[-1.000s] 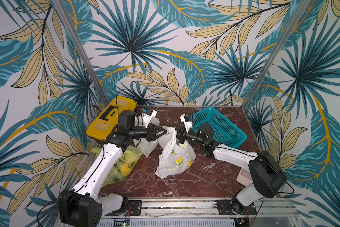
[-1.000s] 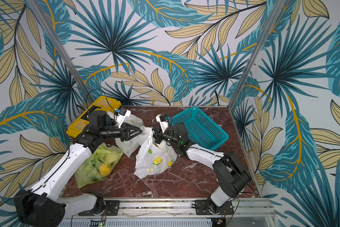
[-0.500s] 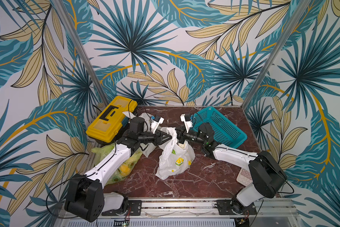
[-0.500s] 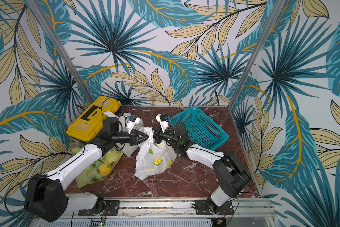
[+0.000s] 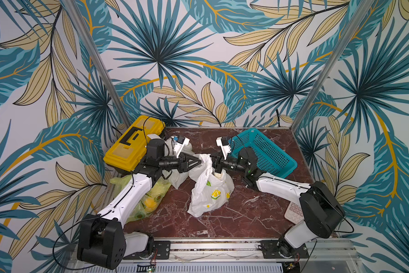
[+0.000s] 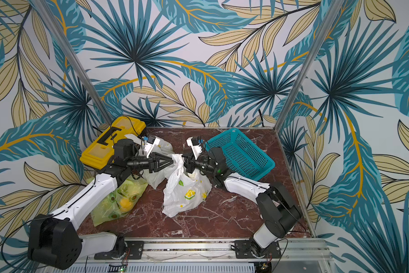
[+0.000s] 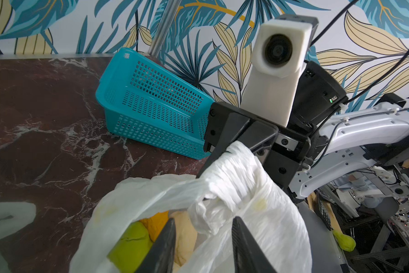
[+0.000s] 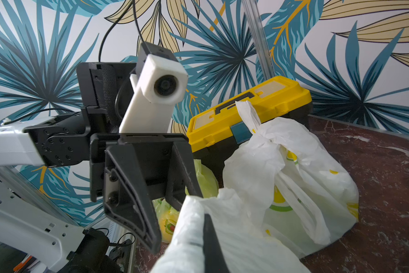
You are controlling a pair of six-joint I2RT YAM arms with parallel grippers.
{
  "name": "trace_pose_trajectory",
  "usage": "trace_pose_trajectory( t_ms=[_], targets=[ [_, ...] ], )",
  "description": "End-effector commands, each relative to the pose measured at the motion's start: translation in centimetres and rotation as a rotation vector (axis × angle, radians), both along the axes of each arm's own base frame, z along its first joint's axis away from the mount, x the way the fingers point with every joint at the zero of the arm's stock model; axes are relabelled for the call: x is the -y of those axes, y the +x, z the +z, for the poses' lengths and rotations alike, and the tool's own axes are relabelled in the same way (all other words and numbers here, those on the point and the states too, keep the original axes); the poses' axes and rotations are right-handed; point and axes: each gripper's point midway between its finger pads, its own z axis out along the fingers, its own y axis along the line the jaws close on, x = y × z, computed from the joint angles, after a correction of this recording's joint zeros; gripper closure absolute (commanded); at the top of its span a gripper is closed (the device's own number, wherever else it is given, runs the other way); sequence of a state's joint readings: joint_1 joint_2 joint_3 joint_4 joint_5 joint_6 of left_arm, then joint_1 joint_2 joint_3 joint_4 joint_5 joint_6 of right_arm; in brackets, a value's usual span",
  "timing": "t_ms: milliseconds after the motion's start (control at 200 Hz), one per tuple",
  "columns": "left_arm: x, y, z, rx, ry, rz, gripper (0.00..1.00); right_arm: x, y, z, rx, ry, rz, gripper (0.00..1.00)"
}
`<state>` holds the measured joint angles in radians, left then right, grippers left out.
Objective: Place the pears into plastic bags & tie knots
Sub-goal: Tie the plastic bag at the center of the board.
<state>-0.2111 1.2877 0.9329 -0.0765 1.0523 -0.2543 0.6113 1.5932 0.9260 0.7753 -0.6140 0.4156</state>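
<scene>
The white lemon-print plastic bag (image 5: 209,193) stands mid-table in both top views, its top bunched between my two grippers. The right gripper (image 5: 214,163) is shut on the bag's handle (image 7: 234,151). Facing it, the left gripper (image 5: 199,162) is open. In the left wrist view its fingers (image 7: 168,245) stand either side of a loose fold of the bag without pinching it. Green (image 7: 130,245), orange (image 7: 155,224) and cream (image 7: 185,232) pears lie inside the open mouth. The lime-green bag (image 5: 146,201) with pears lies under the left arm. A second white bag (image 8: 293,177) with a knotted top stands behind.
A teal mesh basket (image 5: 264,156) leans at the back right, just behind the right wrist. A yellow toolbox (image 5: 132,144) sits at the back left. A pink calculator (image 5: 293,211) lies by the right arm's base. Patterned walls close three sides.
The left gripper has sunk a little beside the bunched top of the lemon-print bag, and its jaws have narrowed a little. The right gripper has kept its hold without moving.
</scene>
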Motion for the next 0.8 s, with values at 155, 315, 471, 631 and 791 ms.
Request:
trace_pose_trajectory(
  t_ms=[155, 315, 471, 631, 791],
  targets=[
    [1.5, -0.1, 1.1, 0.053, -0.013, -0.076, 0.63, -0.4, -0.9, 1.7, 0.001, 0.03, 0.05, 1.0],
    [1.7, 0.2, 1.3, 0.056, -0.014, -0.079, 0.71, -0.6, -1.1, 1.6, -0.007, 0.03, 0.067, 1.0],
    [1.0, 0.4, 1.4, 0.066, -0.009, -0.05, 0.91, -0.4, -1.3, 1.5, -0.007, 0.021, 0.067, 1.0],
    [0.0, 0.6, 0.7, 0.05, -0.002, -0.012, 0.98, -0.3, -1.5, 1.4, -0.012, -0.004, 0.068, 1.0],
    [0.1, 1.1, 1.0, 0.05, -0.005, -0.012, 1.0, -0.2, -1.0, 0.7, -0.084, -0.061, 0.044, 0.91]
  ],
)
